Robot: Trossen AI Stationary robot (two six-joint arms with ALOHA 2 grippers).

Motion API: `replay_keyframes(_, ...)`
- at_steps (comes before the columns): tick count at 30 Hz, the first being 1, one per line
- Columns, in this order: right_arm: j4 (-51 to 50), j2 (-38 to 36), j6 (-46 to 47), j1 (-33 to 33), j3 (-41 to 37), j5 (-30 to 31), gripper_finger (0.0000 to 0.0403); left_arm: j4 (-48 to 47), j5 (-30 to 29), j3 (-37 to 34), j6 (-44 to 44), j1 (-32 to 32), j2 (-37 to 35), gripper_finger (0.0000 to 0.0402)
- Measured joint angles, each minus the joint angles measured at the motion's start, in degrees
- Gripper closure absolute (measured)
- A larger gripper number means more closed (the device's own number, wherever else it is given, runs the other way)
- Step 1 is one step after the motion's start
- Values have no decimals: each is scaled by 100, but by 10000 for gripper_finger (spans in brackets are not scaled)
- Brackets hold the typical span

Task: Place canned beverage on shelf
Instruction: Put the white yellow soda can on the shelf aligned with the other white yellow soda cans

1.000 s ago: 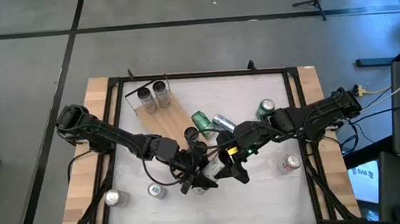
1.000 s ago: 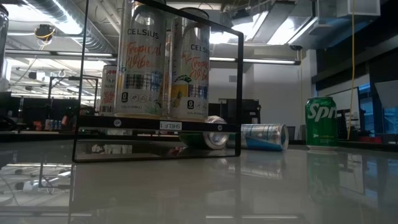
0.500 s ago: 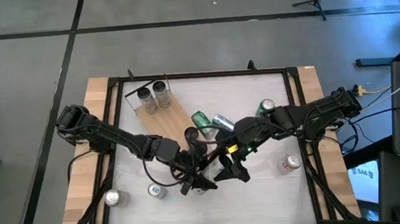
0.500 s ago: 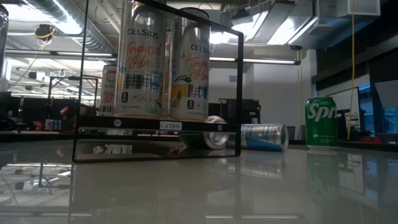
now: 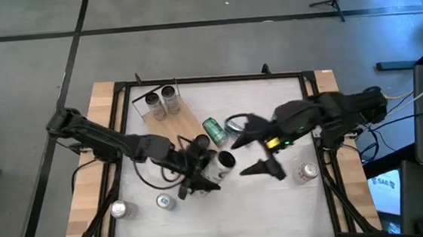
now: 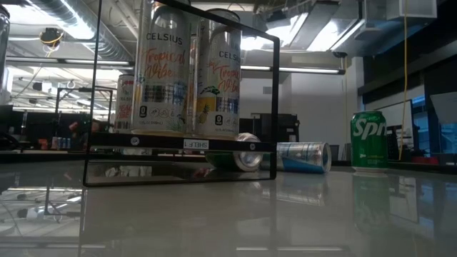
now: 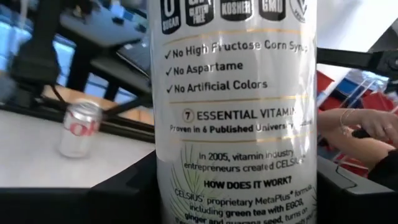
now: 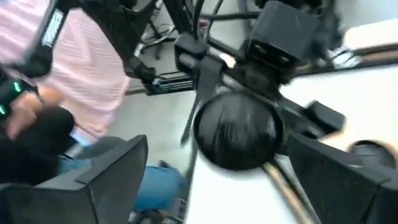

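Centrally, well back from the worktop's (image 5: 286,105) front edge, the left hand (image 5: 209,169) grips a white can (image 5: 221,162); the right hand (image 5: 258,151) beside it stands wide, empty; shelf (image 5: 172,121) toward the back-left corner.

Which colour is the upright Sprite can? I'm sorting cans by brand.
Green, with white lettering; the Sprite can shows best in the low view.

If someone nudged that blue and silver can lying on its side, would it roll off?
Probably yes. The blue and silver can lies on its round side on the glossy white tabletop, so a nudge would likely roll it. The upright green Sprite can would sooner slide or tip.
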Motion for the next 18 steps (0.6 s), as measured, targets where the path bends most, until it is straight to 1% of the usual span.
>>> replay_keyframes(4, -809, -5, -529, 3, 424, 724, 23, -866, -655, 2, 535, 8, -726, 167)
replay_keyframes(9, -1380, -169, -1142, -9, 447, 1286, 22, -1971, -1569, 2, 1169, -72, -1577, 167)
replay_keyframes(12, -1641, -219, -1289, -10, 441, 1840, 22, -2506, -1927, 2, 1387, -166, -2089, 167)
replay_keyframes(14, -1777, -218, -1340, -15, 373, 2130, 22, -2829, -2332, 13, 1521, -285, -2339, 167)
replay_keyframes(16, -1858, -235, -1438, -70, 259, 2243, 22, -3264, -2788, 12, 1583, -412, -2533, 167)
replay_keyframes(18, -1908, -326, -1450, -160, 70, 2231, 22, -3470, -3221, -110, 1554, -536, -2662, 166)
